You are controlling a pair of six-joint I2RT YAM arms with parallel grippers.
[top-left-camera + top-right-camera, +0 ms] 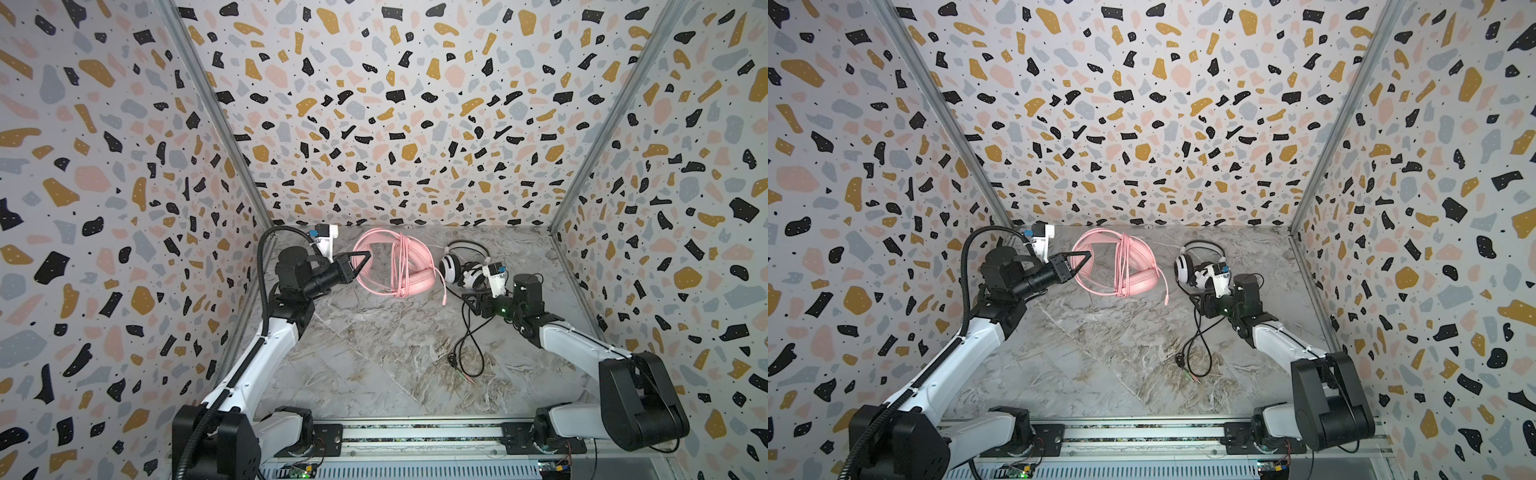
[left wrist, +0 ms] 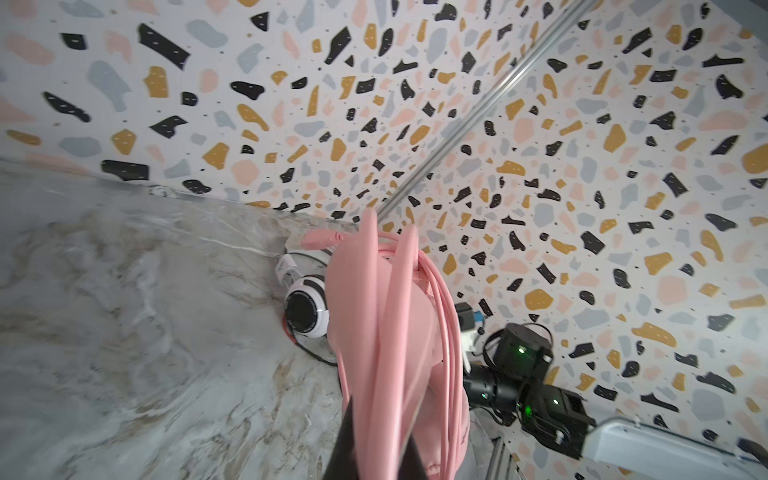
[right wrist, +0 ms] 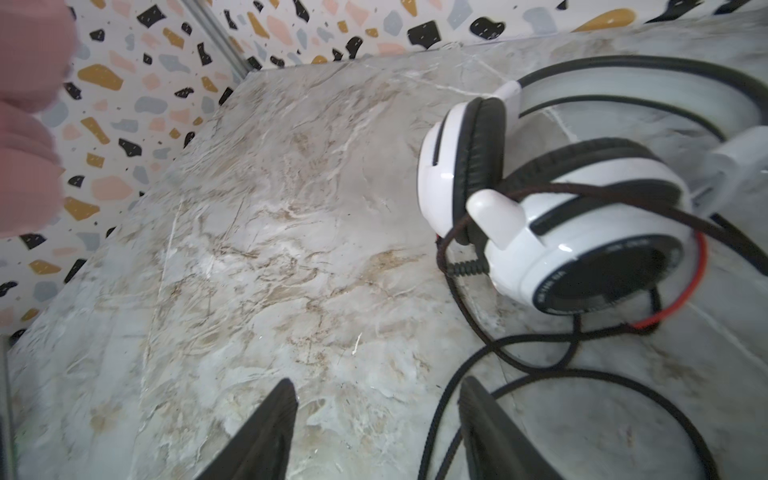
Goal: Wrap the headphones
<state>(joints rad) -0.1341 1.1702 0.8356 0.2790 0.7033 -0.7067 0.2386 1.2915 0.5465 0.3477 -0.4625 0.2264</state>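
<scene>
Top views first: grey marble table (image 1: 374, 353), terrazzo walls (image 1: 374, 104) on three sides. The pink headset (image 1: 399, 266) is held up well above the table with its cable wound round it. The left claw (image 1: 368, 254) is pinched together on its left edge. The white headset (image 1: 451, 264) sits to its right, black cable (image 1: 469, 353) trailing loose toward the front. The right claw (image 1: 473, 300) hovers just beside it.

Left wrist: pink headset (image 2: 386, 332) fills the middle, clamped between the dark fingers (image 2: 345, 440).

Right wrist: claw (image 3: 378, 395) apart over bare marble, gripping nothing. The cable (image 3: 519, 361) loops past one finger. Lettering on the white headset (image 3: 561, 232) is too blurred to read.
</scene>
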